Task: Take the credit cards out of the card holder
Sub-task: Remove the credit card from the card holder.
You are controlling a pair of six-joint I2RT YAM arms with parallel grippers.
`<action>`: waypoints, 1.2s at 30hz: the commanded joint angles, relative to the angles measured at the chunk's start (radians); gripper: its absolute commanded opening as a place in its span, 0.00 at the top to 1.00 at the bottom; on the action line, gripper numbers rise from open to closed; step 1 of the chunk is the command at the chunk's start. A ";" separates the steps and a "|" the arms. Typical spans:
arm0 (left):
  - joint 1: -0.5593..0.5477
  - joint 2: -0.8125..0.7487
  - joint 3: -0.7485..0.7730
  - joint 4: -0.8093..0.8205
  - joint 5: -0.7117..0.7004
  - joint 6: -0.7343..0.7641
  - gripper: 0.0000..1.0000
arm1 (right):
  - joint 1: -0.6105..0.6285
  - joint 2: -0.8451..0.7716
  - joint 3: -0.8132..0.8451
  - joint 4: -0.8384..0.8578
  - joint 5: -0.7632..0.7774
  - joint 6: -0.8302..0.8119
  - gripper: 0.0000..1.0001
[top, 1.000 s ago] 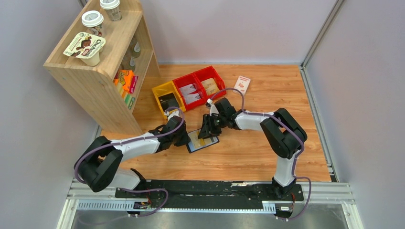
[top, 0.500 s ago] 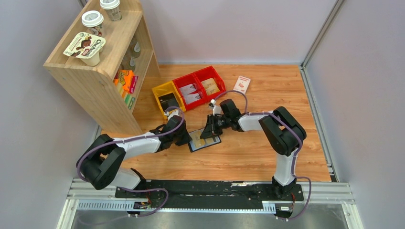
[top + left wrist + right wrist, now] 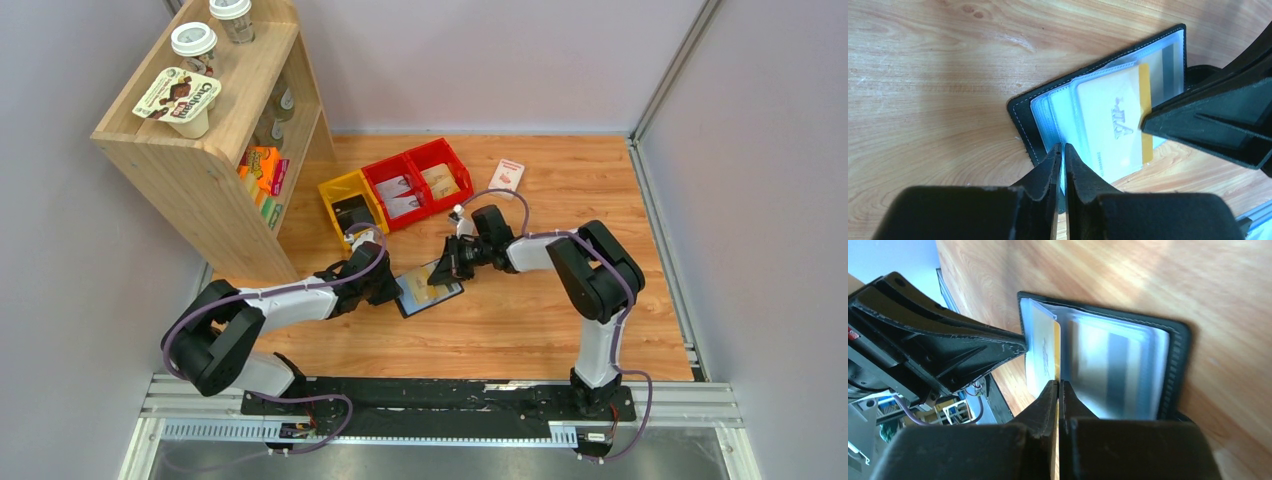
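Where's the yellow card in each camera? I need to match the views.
Top external: card near centre, lying in the open holder.
Left wrist: card right of centre, among the holder's clear sleeves.
Right wrist: card left of centre, its edge running down between the right gripper's fingers.
Shared landmark: the holder's black stitched rim.

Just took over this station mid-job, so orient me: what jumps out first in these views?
An open black bifold card holder with clear sleeves lies in the middle of the wooden table. The right end effector is shut on the edge of a golden-beige credit card, while the left end effector pinches the holder's sleeves. Red and yellow plastic bins sit behind.
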 commanded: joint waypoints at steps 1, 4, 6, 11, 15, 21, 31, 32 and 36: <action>0.000 0.029 -0.018 -0.044 0.004 -0.002 0.87 | -0.031 -0.024 -0.014 -0.049 0.056 -0.026 1.00; 0.000 0.033 -0.015 -0.045 0.007 0.000 0.87 | -0.031 -0.021 -0.011 -0.055 0.058 -0.027 1.00; 0.000 0.039 -0.012 -0.044 0.011 0.003 0.87 | -0.031 -0.019 -0.006 -0.055 0.058 -0.028 0.98; 0.000 0.038 -0.008 -0.044 0.016 0.010 0.87 | -0.030 -0.010 0.009 -0.057 0.052 -0.034 0.95; 0.000 -0.008 0.015 -0.065 0.022 0.042 0.84 | -0.030 -0.011 0.006 -0.050 0.049 -0.038 1.00; 0.000 -0.080 0.066 -0.008 0.077 0.082 0.65 | -0.027 -0.008 0.006 -0.043 0.041 -0.037 1.00; 0.000 0.084 0.135 0.030 0.143 0.095 0.70 | -0.017 -0.015 0.008 -0.041 0.038 -0.038 1.00; 0.000 0.092 0.140 0.023 0.139 0.092 0.70 | -0.019 -0.013 0.008 -0.043 0.038 -0.038 1.00; 0.000 0.127 0.126 0.003 0.136 0.073 0.73 | -0.017 -0.012 0.006 -0.044 0.041 -0.040 1.00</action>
